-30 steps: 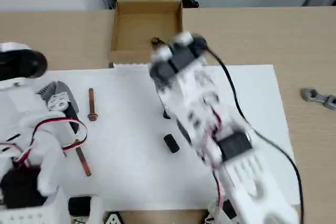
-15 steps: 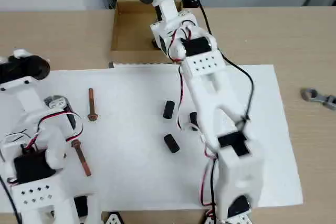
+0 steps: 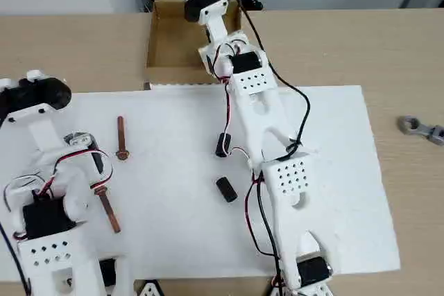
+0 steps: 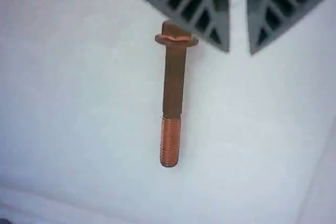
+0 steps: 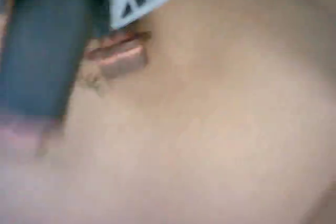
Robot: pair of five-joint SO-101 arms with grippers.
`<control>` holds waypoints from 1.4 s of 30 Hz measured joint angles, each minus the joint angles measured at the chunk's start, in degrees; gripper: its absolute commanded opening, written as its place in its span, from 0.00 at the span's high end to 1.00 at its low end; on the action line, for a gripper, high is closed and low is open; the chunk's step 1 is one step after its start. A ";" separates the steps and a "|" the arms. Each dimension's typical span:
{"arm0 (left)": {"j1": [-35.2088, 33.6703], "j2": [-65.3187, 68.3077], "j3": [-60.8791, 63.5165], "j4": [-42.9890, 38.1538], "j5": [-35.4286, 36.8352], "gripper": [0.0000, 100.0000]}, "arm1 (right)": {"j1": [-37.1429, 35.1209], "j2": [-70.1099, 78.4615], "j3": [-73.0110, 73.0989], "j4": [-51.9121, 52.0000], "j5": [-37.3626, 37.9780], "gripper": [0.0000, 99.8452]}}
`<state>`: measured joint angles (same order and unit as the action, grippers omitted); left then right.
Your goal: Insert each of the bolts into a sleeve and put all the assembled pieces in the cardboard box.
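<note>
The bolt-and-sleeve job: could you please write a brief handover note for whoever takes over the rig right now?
Left gripper: open, empty, by the head of one bolt.
Right gripper: over the cardboard box, with an assembled piece at it; grip unclear.
Loose on the white sheet: three bolts, three sleeves.
Done: one bolt sleeved and brought to the box.
Left: set it in, then assemble and box the other three.

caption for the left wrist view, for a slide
Left gripper poised by the head of a copper bolt lying on the white sheet.
</note>
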<state>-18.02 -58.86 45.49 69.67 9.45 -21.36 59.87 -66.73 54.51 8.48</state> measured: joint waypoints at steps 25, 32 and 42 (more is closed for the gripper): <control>-16.09 27.25 -12.13 7.47 3.43 0.88 | -0.79 -19.25 -21.80 42.20 -1.23 1.00; -16.79 49.14 -28.57 16.70 8.09 0.86 | -0.35 -41.23 11.16 42.20 -1.58 1.00; -22.33 59.43 -33.14 20.04 8.97 0.86 | 8.88 -65.85 49.14 42.20 -1.58 1.00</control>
<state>-40.35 0.57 12.35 89.71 18.42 -12.48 -5.98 -17.58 96.70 6.90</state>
